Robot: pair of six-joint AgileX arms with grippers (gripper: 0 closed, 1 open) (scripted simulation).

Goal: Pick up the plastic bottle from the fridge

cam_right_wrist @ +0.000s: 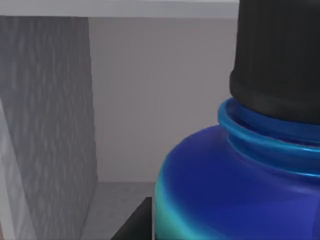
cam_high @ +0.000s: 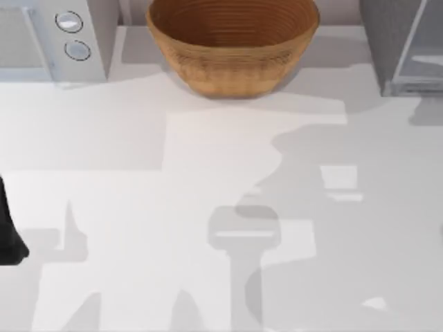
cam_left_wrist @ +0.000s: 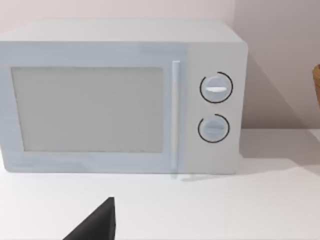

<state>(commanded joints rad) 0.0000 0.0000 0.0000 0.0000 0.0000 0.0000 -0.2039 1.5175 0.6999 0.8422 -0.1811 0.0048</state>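
Reach step: right wrist camera sits hard against the plastic bottle inside the fridge, far right. Claw state: cannot tell. Next: pinch the body, withdraw.

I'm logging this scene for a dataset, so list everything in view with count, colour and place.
plastic bottle: one, blue body shading to teal, black cap, close up in the right wrist view, inside a grey-walled compartment.
fridge: one, grey with a pale glassy panel, far right corner of the table in the top view.
basket bowl: one, woven brown, far middle of the table.
microwave: one, pale grey with two round knobs, far left corner of the table.
table: one, white, under everything.
left arm: one dark part at the top view's left edge, parked.
left pincer: one dark tip, facing the microwave.
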